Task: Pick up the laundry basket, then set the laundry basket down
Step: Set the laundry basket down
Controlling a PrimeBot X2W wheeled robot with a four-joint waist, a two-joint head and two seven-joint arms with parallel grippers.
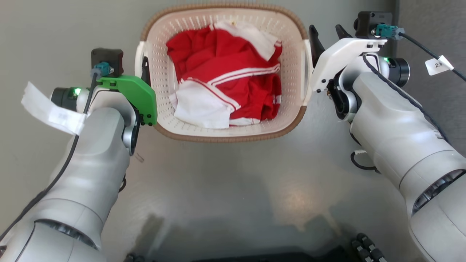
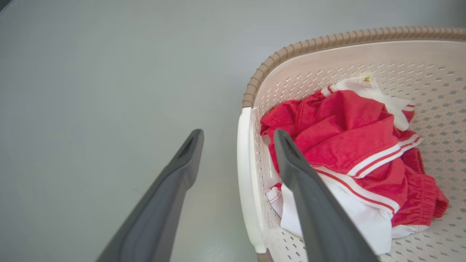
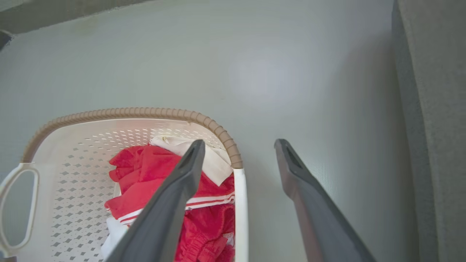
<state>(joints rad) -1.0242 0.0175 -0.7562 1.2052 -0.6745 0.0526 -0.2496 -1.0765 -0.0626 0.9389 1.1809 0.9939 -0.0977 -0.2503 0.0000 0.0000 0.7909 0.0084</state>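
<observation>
The laundry basket (image 1: 222, 133) is cream-white and perforated with a brown woven-look rim, and holds red-and-white clothes (image 1: 225, 72). It sits at the top middle of the head view on a grey floor. My left gripper (image 1: 142, 71) is open at its left side. In the left wrist view the left gripper (image 2: 238, 136) has one finger outside and one over the clothes, with the white left handle (image 2: 247, 174) between them. My right gripper (image 1: 327, 34) is open at the right side. The right gripper (image 3: 239, 143) likewise has the right handle (image 3: 240, 203) between its fingers.
A darker grey vertical surface (image 1: 429, 22) runs close along the right of my right arm and shows again as a grey surface (image 3: 429, 109). Pale grey floor (image 1: 225, 189) surrounds the basket. The dark edge of my base (image 1: 255, 256) is at the bottom.
</observation>
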